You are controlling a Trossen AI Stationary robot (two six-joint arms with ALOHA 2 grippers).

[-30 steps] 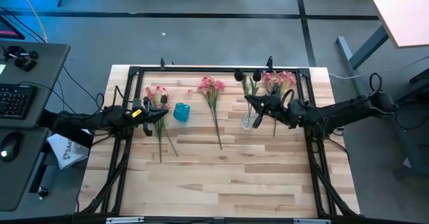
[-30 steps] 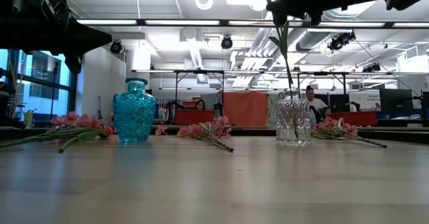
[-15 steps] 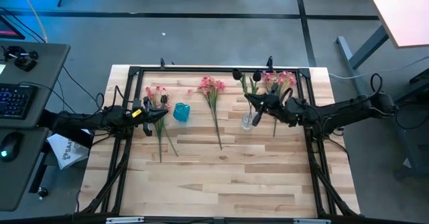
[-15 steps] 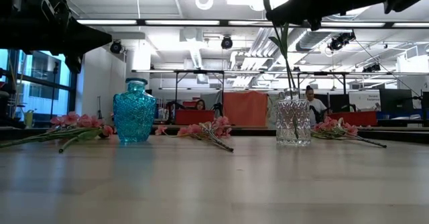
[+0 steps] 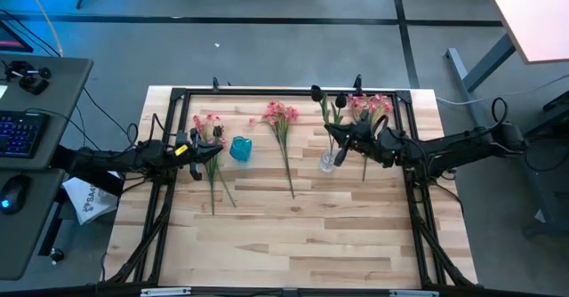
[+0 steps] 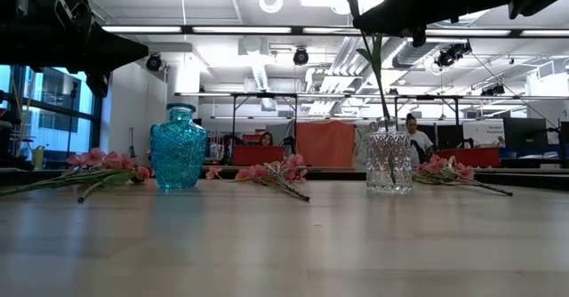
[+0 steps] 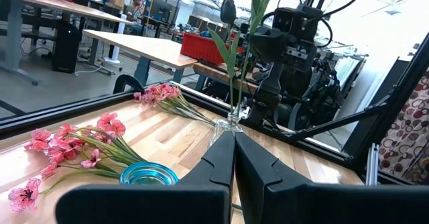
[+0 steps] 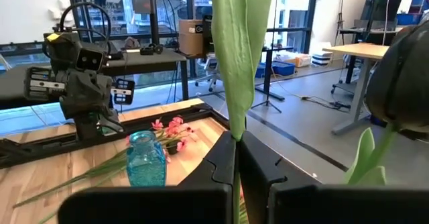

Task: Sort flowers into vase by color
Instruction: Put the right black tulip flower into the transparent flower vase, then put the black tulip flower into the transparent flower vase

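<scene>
1. You have two vases: a blue vase (image 5: pixel 240 148) left of centre and a clear vase (image 5: pixel 329 161) right of centre.
2. You have three pink lots on the table: one spray (image 5: pixel 209 128) at the far left under the left gripper (image 5: pixel 197 148), one spray (image 5: pixel 283 117) in the middle with stems running toward the near edge, and one spray (image 5: pixel 370 108) at the far right.
3. You can count three dark tulips: two stand in the clear vase, near the right pink spray, and another tulip is in the left spray.
4. Your right gripper (image 5: pixel 342 146) hovers just above the clear vase. Its fingers (image 8: pixel 224 158) are pinched on the green stem (image 8: pixel 236 56) of a standing tulip.
5. Your left gripper sits over the left spray; its fingers (image 7: pixel 221 158) are pressed together with nothing between them.
6. The black frame (image 5: pixel 267 92) runs along the far edge, close behind the blossoms.
7. In the low view, a tulip stem (image 6: pixel 380 75) rises out of the clear vase (image 6: pixel 389 162) tilted a little left, with a leaf near its top.
8. The tulip heads are near-black, with long green leaves; the pink blossoms are small and clustered on thin green stems.
9. People (image 6: pixel 414 137) sit in the room beyond the table.
</scene>
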